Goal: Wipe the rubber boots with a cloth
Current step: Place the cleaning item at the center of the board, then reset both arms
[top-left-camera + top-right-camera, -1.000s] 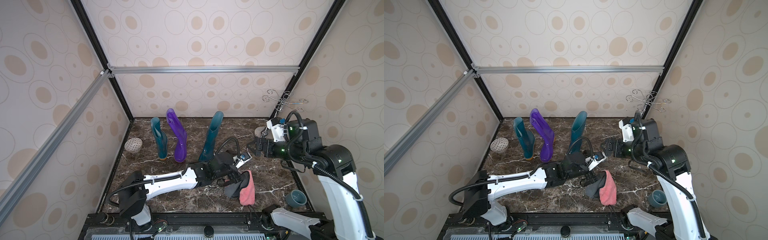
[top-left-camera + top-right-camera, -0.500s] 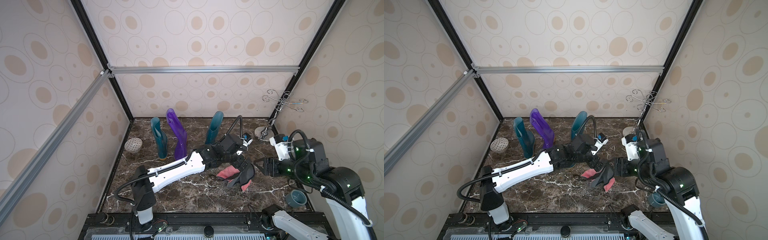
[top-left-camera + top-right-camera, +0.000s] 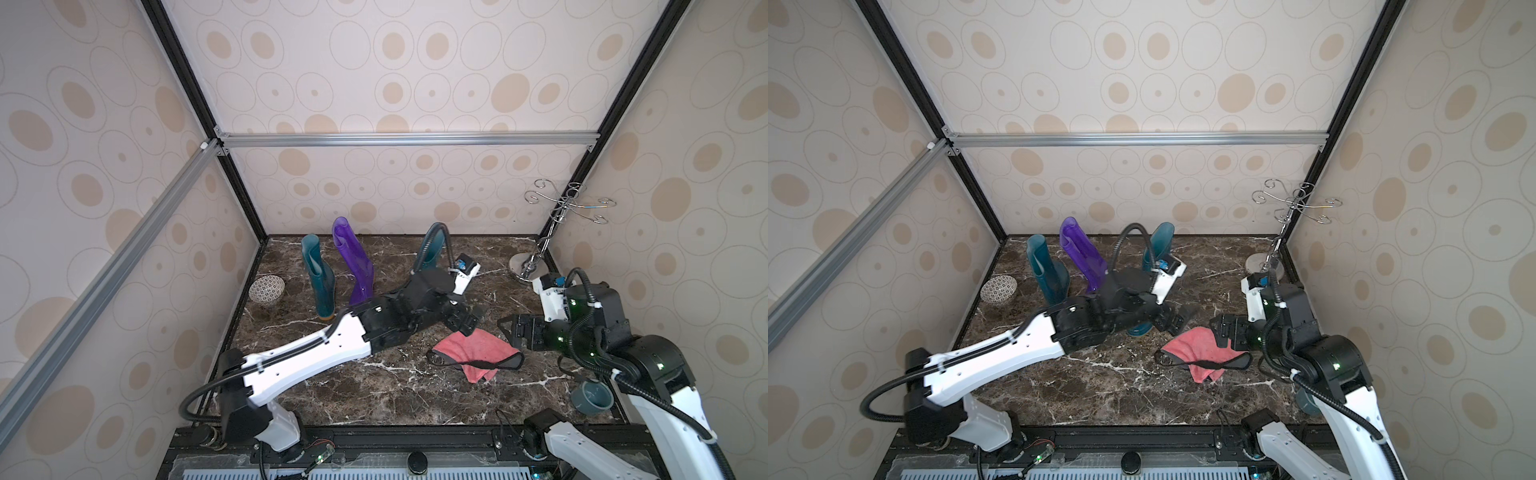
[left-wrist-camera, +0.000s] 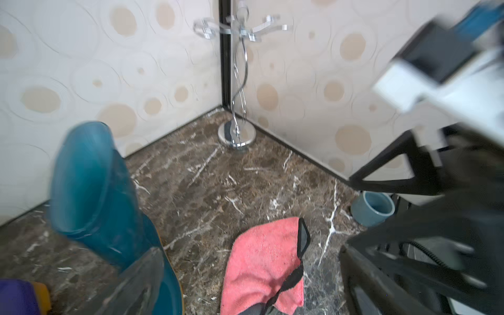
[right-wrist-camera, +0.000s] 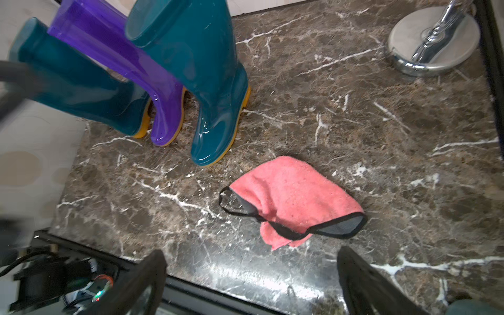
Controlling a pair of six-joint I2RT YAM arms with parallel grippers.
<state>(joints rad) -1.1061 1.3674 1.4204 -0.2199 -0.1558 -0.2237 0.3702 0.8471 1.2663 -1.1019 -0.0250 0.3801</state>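
On marble floor [image 3: 374,395] — cloth [image 3: 473,353] flat, long axis left-right | left fingers [image 3: 464,325] apart | right fingers [image 5: 360,278] apart

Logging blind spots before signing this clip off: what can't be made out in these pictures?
Teal boot nearest the cloth: foot hidden behind the left arm in a top view.
Purple boot: cut to a corner by the left wrist view's edge.
Blue cup: mostly behind the right arm in a top view.
Left gripper: two blurred fingers show in the left wrist view.
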